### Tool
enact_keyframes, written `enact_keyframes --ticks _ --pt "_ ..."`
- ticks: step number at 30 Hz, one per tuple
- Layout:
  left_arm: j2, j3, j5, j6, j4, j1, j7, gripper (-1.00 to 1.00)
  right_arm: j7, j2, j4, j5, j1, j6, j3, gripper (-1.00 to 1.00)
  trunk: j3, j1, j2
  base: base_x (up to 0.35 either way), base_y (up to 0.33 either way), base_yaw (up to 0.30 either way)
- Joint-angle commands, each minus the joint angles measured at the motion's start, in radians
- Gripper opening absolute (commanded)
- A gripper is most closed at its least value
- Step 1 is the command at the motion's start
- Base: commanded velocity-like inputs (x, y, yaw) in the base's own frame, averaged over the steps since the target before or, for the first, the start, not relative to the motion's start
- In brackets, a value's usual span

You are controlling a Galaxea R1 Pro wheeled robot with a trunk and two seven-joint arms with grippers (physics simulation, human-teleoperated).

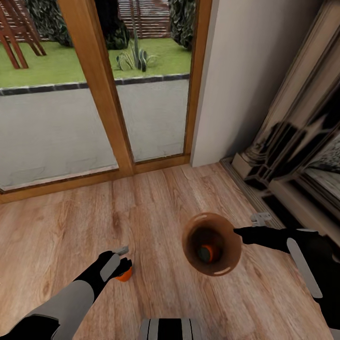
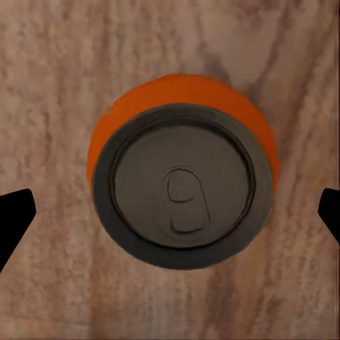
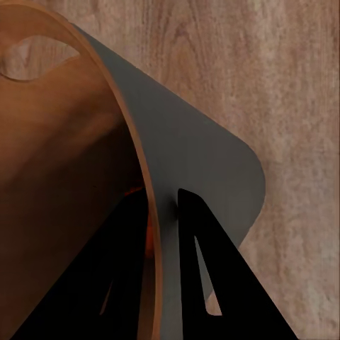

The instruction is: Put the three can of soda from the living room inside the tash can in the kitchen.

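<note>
Left hand, fingers spread, hovers above an orange can upright on the wood floor; right hand pinches the bin wall, another can inside.

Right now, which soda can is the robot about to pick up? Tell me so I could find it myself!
Start at the big wood-framed glass door and come down the plank floor to the robot's left gripper. Right under it stands an orange can with a grey top, out on the bare floor. The other orange can lies down inside the brown bin, so it is not that one.
</note>
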Motion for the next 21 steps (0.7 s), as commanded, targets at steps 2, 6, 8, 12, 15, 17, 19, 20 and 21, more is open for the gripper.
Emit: enact_keyframes --ticks 2,6,8,12,15,17,19,20,21 --pt "-0.006 0.0 -0.001 -0.001 -0.001 -0.008 0.003 1.0 0.001 -0.001 -0.002 -0.022 0.001 0.003 0.002 -1.0 0.0 0.0 0.0 0.0 0.0 0.0" --pt "-0.006 -0.001 -0.002 -0.001 -0.03 -0.017 0.006 1.0 0.001 -0.001 -0.008 -0.024 0.012 0.003 0.004 -1.0 0.0 0.0 0.0 0.0 0.0 0.0" --pt "-0.004 -0.001 -0.002 -0.001 -0.036 -0.018 0.008 1.0 0.001 -0.001 -0.01 -0.023 0.014 0.003 0.004 -1.0 0.0 0.0 0.0 0.0 0.0 0.0" --pt "0.003 -0.001 -0.004 -0.001 -0.041 -0.017 0.009 1.0 0.001 -0.001 -0.011 -0.023 0.015 0.003 0.003 -1.0 0.0 0.0 0.0 0.0 0.0 0.0" --pt "0.006 -0.001 -0.005 -0.003 -0.042 -0.015 0.009 1.0 0.001 -0.001 -0.011 -0.023 0.016 0.003 0.003 -1.0 0.0 0.0 0.0 0.0 0.0 0.0" --pt "0.008 -0.002 -0.006 -0.025 -0.036 -0.012 0.004 1.0 0.001 -0.002 -0.011 -0.023 0.016 0.003 0.002 -1.0 0.0 0.0 0.0 0.0 0.0 0.0" --pt "0.007 -0.003 -0.006 -0.045 -0.032 -0.01 0.002 1.0 0.001 -0.002 -0.012 -0.023 0.016 0.003 0.001 -1.0 0.0 0.0 0.0 0.0 0.0 0.0" --pt "0.007 -0.003 -0.006 -0.049 -0.031 -0.01 0.001 1.0 0.001 -0.003 -0.011 -0.023 0.016 0.003 0.001 -1.0 0.0 0.0 0.0 0.0 0.0 0.0" --pt "0.007 -0.004 -0.005 -0.055 -0.03 -0.009 0.0 1.0 0.001 -0.003 -0.012 -0.023 0.016 0.003 0.001 -1.0 0.0 0.0 0.0 0.0 0.0 0.0"
